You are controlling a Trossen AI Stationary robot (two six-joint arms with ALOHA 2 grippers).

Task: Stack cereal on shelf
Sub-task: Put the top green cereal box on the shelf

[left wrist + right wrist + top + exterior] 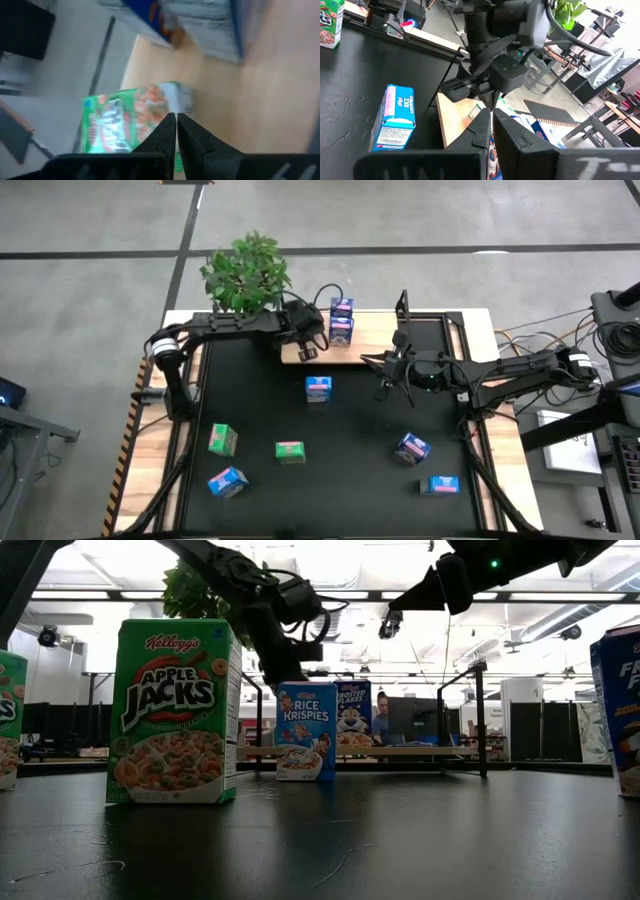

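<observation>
My left end effector (309, 352), fingers pressed together, hangs over the left end of the shelf (372, 352), just above a green cereal box (136, 120) lying there. My right end effector (384, 385), also pressed together, hovers above the mat (350, 490).

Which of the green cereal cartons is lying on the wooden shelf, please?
The green carton under the left pincer, at the shelf's left end; the other two green cartons rest on the black mat.
</observation>
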